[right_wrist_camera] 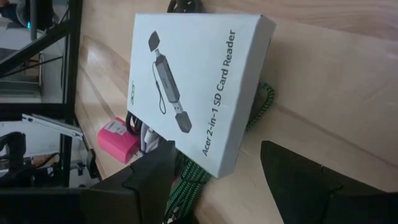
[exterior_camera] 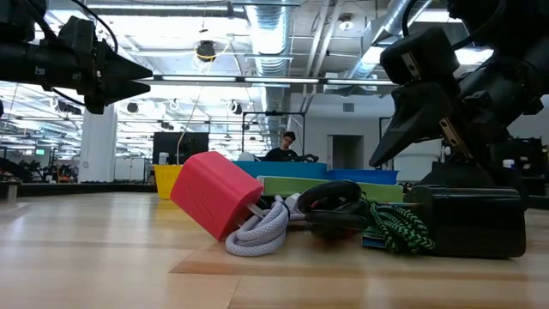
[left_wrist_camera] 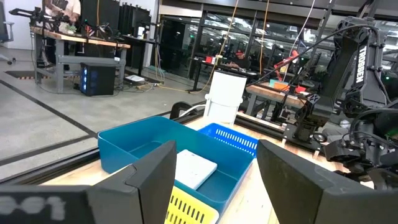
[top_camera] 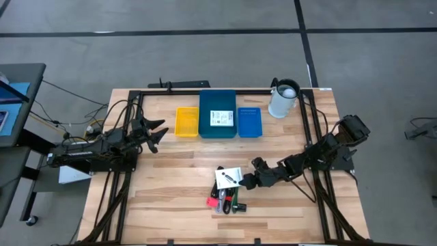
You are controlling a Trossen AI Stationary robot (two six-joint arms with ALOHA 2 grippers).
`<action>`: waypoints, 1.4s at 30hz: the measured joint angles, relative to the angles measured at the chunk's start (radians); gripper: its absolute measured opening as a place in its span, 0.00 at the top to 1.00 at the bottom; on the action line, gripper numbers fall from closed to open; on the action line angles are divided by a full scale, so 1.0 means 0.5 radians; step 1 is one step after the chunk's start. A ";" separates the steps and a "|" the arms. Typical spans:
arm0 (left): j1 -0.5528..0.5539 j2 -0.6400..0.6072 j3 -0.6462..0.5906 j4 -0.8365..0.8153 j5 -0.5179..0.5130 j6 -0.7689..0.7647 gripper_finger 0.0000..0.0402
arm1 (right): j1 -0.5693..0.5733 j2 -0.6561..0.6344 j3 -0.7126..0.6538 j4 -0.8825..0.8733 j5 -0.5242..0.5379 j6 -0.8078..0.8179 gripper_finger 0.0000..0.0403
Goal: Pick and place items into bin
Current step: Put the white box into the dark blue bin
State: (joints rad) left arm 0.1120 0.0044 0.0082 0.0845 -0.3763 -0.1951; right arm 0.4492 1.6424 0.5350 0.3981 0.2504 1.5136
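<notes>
The items lie in a heap near the table's front middle. On top lies a white box [top_camera: 228, 177] printed with a card reader [right_wrist_camera: 199, 81]. Under and beside it are a pink-red block [top_camera: 213, 201] [exterior_camera: 214, 195], a white cable [exterior_camera: 262, 232], a green-black braided cord [exterior_camera: 395, 225] and a black box [exterior_camera: 476, 221]. My right gripper [top_camera: 246, 182] [right_wrist_camera: 217, 180] slants down at the white box's right edge, open, one finger on either side of the box's near corner, not touching it. My left gripper [top_camera: 157, 130] [left_wrist_camera: 217, 180] hangs open and level at the table's left. The dark blue bin [top_camera: 217, 115] holds a white box [left_wrist_camera: 194, 168].
A yellow tray [top_camera: 186, 121] and a small blue tray [top_camera: 249, 121] flank the bin at the table's far side. A white jug [top_camera: 283, 100] stands at the far right. Black frame rails [top_camera: 311, 137] run along the table's sides. A person [exterior_camera: 287, 148] sits in the room beyond.
</notes>
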 joint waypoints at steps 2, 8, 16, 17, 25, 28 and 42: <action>0.000 0.000 -0.001 0.000 0.000 0.001 0.47 | 0.000 0.000 0.000 0.000 0.002 0.001 0.42; 0.000 0.000 0.000 0.000 0.000 0.000 0.47 | 0.000 0.000 0.000 -0.018 -0.002 0.009 0.42; 0.000 0.000 -0.001 0.000 0.000 0.000 0.47 | -0.041 -0.001 0.001 0.012 -0.034 -0.044 0.42; 0.000 0.000 0.000 0.000 0.000 0.001 0.47 | -0.044 -0.001 0.001 0.011 -0.036 -0.046 0.42; 0.000 0.000 0.000 0.000 0.000 0.000 0.47 | -0.056 0.163 0.002 0.217 -0.118 -0.039 0.42; 0.000 0.000 0.000 0.000 0.000 0.000 0.47 | -0.072 0.184 0.010 0.271 -0.135 -0.014 0.42; 0.000 0.000 -0.001 0.000 0.000 0.000 0.47 | -0.079 0.187 0.005 0.276 -0.192 -0.017 0.49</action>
State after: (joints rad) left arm 0.1119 0.0044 0.0078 0.0845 -0.3763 -0.1951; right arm 0.4095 1.7359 0.5373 0.5362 0.1547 1.5051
